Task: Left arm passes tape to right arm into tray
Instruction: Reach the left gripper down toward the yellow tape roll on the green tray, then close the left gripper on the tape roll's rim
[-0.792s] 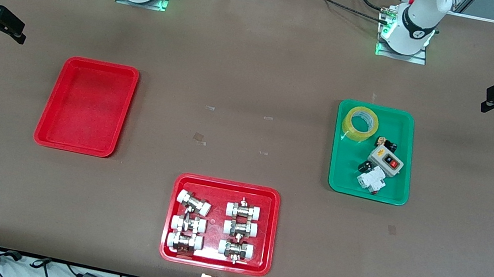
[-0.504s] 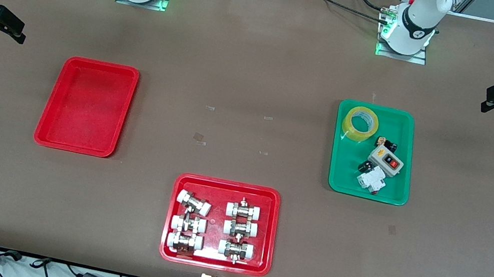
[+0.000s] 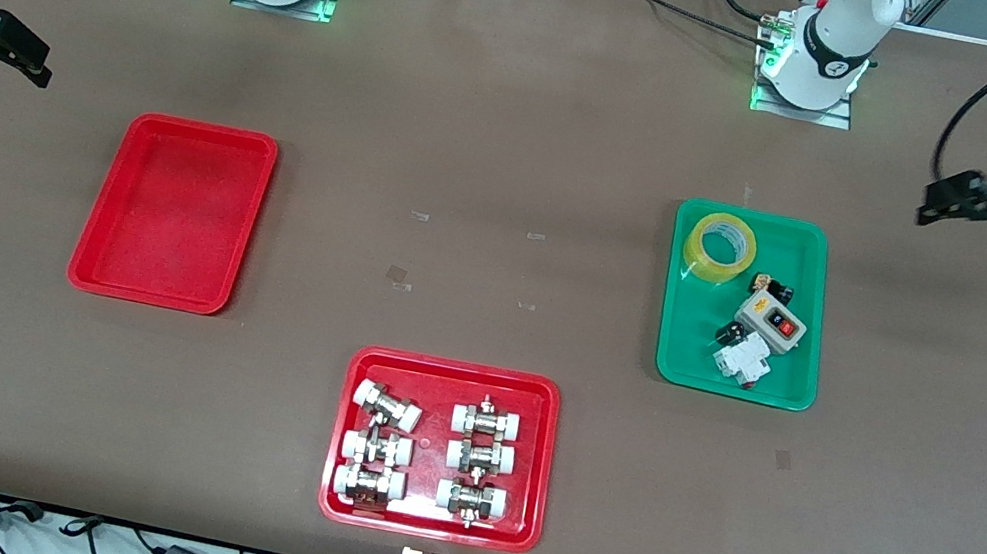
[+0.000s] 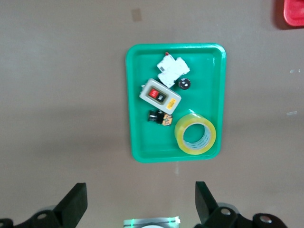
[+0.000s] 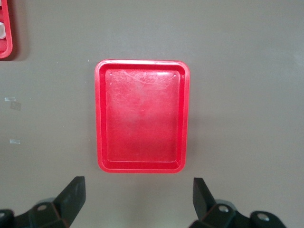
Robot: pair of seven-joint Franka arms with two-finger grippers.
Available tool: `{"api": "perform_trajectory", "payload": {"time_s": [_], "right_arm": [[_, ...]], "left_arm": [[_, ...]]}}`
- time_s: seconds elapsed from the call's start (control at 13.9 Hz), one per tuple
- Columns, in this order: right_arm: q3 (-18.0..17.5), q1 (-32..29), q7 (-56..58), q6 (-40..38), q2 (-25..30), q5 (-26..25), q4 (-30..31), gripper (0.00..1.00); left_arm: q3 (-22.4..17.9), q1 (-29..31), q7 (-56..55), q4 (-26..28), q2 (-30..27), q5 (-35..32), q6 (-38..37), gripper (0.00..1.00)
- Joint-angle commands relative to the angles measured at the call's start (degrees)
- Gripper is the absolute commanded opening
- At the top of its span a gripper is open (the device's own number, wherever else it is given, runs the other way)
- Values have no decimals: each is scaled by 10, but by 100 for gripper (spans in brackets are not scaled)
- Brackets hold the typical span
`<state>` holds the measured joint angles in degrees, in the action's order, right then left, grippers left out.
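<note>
Tape [image 3: 719, 246]: lies flat in the green tray [image 3: 819, 243], at the corner nearest the robot bases.
Handling: likely light, stiff, slick film; pinch across the ring wall.
Left gripper [image 3: 952, 199]: jaws apart, empty, over bare table.
Right gripper [image 3: 11, 50]: jaws apart, waiting.

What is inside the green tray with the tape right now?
In the green tray: the tape in the corner toward the bases, a grey switch box with a red button, a white breaker and two small black parts. Whatever lies under them is covered.
</note>
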<state>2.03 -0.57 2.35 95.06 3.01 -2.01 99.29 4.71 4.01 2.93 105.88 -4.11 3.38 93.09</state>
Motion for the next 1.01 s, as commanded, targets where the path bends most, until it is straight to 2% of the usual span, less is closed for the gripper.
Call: {"api": "perform_trajectory", "payload": {"time_s": [0.0,0.14,0.29,0.58,0.86,0.94], "right_arm": [[-2,0,6,-8,13,8,-1,100],[-4,1,10,-8,5,8,-17,100],[-3,0,10,-7,2,7,-19,100],[-3,0,10,-8,1,5,-19,100],[-3,0,5,-8,1,8,-18,100],[-3,0,6,-7,0,6,-18,100]], "left_arm": [[20,0,-7,102,-8,17,83,100],[40,-1,-24,178,-5,19,164,100],[65,0,-41,236,23,34,229,100],[101,-1,-85,259,111,34,310,100],[112,-1,-93,317,143,34,397,100],[112,-1,-93,325,148,34,408,96]]}}
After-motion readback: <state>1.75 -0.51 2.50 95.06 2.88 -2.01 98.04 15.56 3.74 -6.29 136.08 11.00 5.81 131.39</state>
